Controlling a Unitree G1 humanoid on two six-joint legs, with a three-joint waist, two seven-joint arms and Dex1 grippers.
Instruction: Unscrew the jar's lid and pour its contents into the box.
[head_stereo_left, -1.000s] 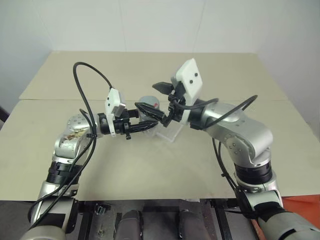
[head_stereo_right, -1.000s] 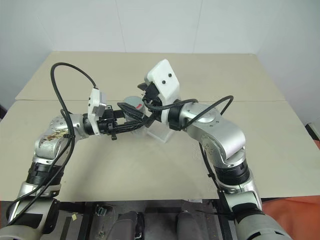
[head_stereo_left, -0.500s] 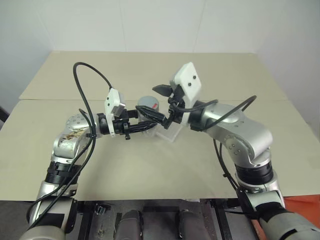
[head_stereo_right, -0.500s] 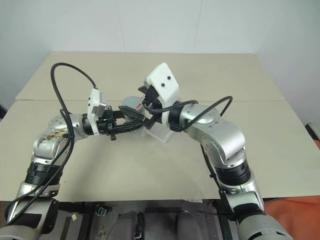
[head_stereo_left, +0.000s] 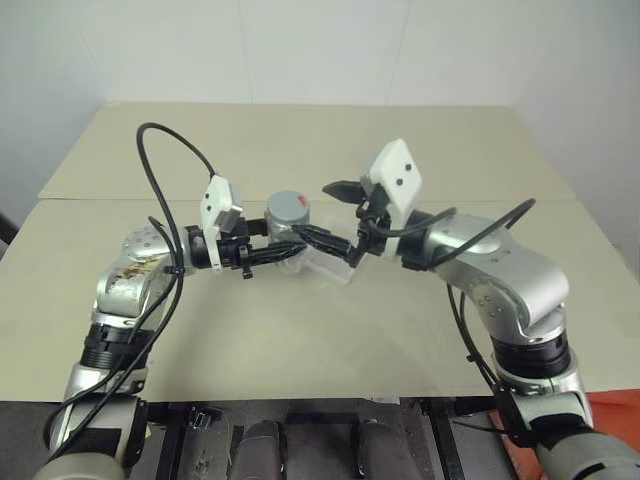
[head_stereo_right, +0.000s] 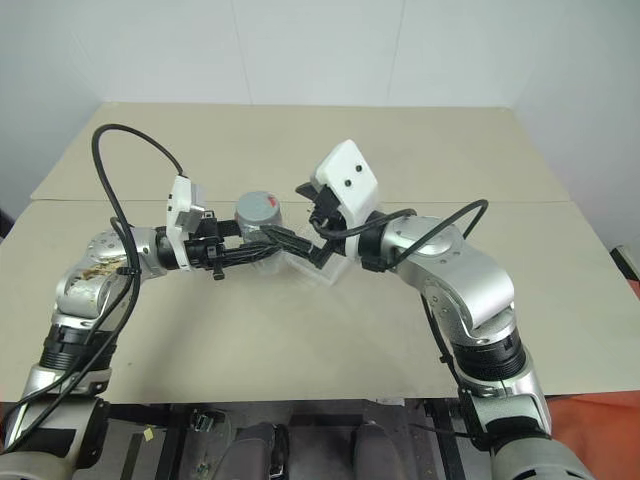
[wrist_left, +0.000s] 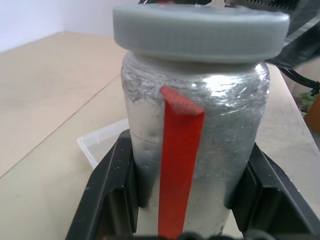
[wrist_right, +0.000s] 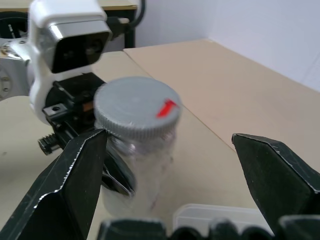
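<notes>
My left gripper (head_stereo_left: 288, 250) is shut on the jar (wrist_left: 210, 125), a clear jar with a red strip, and holds it upright above the table. Its black fingers (wrist_left: 114, 192) clamp the jar's lower body. The grey lid (head_stereo_left: 288, 210) with a red mark sits on the jar. Just right of the lid, my right gripper (head_stereo_left: 336, 214) is open, level with the lid and not touching it. The clear box (head_stereo_left: 334, 266) lies on the table below, between the two grippers. The contents are hidden from me inside the jar.
The beige table (head_stereo_left: 300, 340) has a seam running across it behind the arms. A white wall stands along its far edge. Black cables loop above both forearms.
My right gripper has drawn back to the right, off the lid, and stays open. The lid's top is now uncovered. The left gripper and jar have shifted a little to the left.
</notes>
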